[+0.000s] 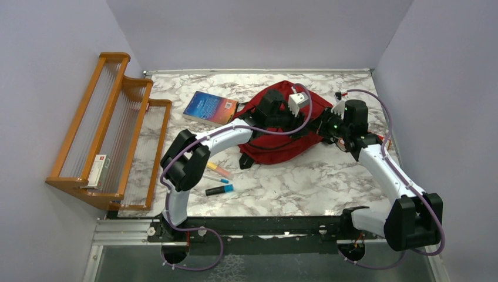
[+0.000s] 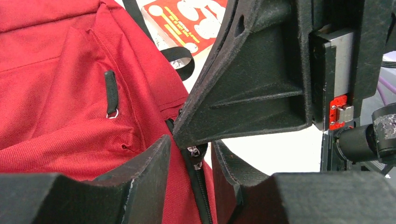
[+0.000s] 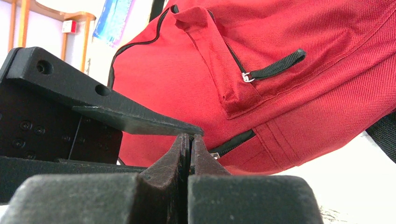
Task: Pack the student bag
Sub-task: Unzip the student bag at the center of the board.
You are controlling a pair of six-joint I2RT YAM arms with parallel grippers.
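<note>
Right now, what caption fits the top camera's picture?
Left arm and right arm meet over the red bag; book and markers wait nearby.

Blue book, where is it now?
Top view: the blue book lies flat on the table, far left, between the wooden rack and the student bag.

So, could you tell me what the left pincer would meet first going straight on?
Probably the small metal zipper pull on the large red fabric backpack, between the left pincer's open fingers; the right pincer sits just beyond, depth unclear.
</note>
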